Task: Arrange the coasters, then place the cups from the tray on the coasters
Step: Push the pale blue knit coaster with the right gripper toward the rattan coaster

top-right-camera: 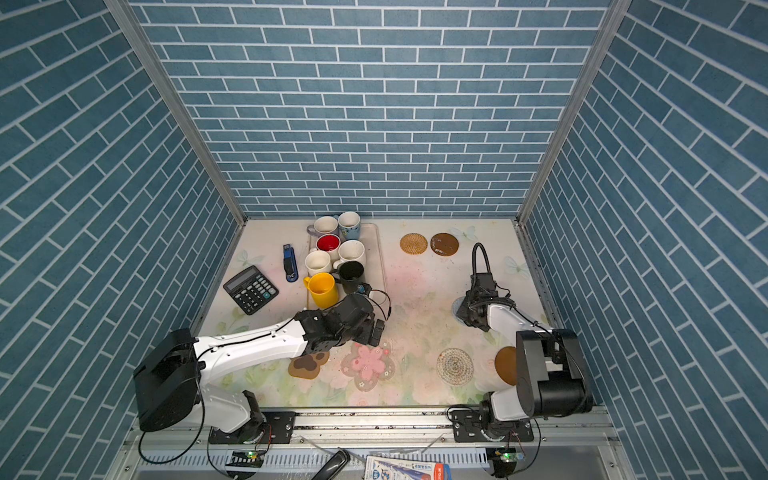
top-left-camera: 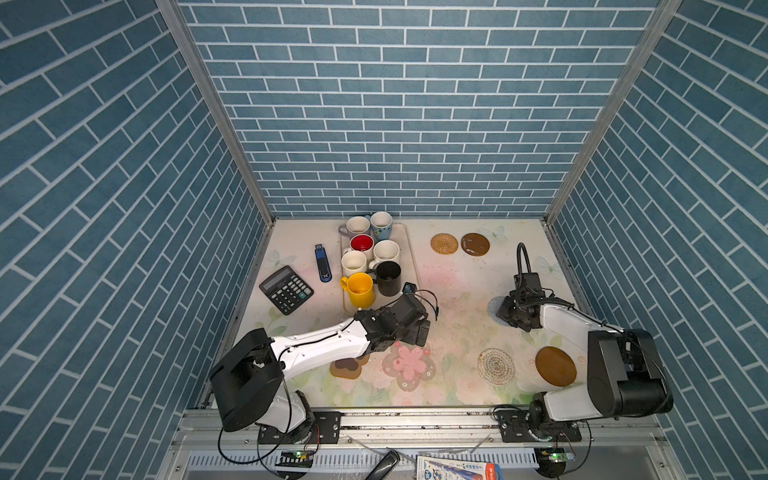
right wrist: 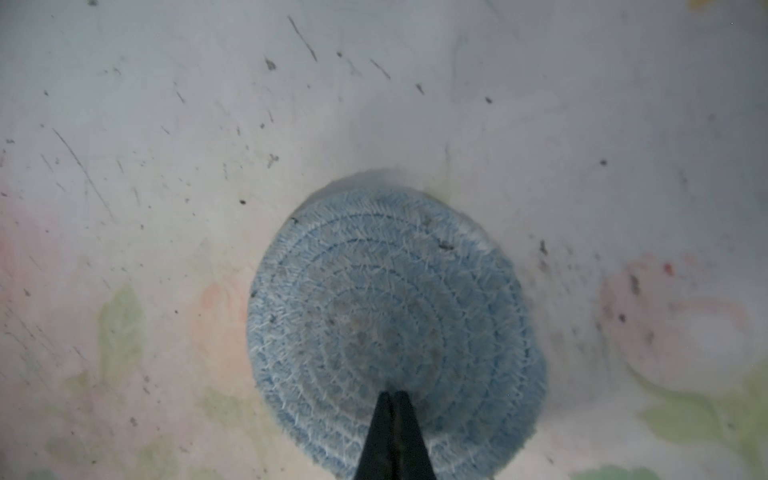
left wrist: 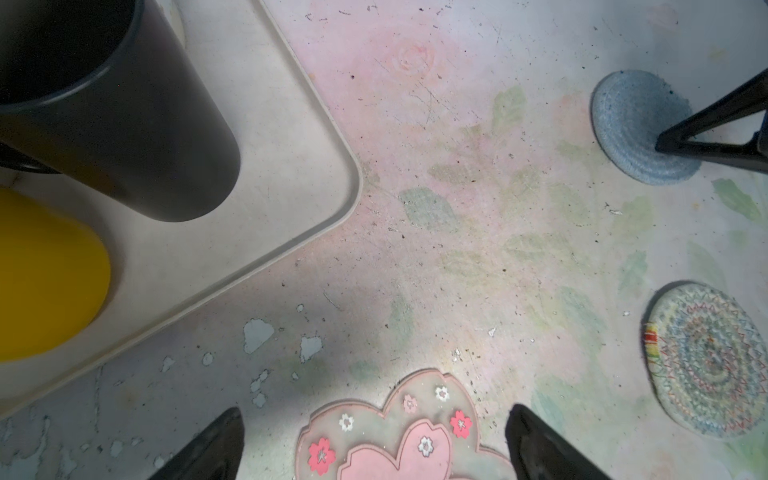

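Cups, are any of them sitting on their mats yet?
None yet: all seven cups sit on the tray. The shut right tool touches the pale blue coaster; the open left tool hovers over the pink flower coaster. Every cup is left to move.

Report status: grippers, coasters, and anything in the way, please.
Left gripper open above pink flower coaster. Right gripper shut, tips on pale blue knit coaster. Seven mugs on tray. Nothing blocks either arm.

Packet (top-left-camera: 453, 469) below table's front edge: "HB" legible. Calculator (top-left-camera: 286, 289) key labels unreadable.
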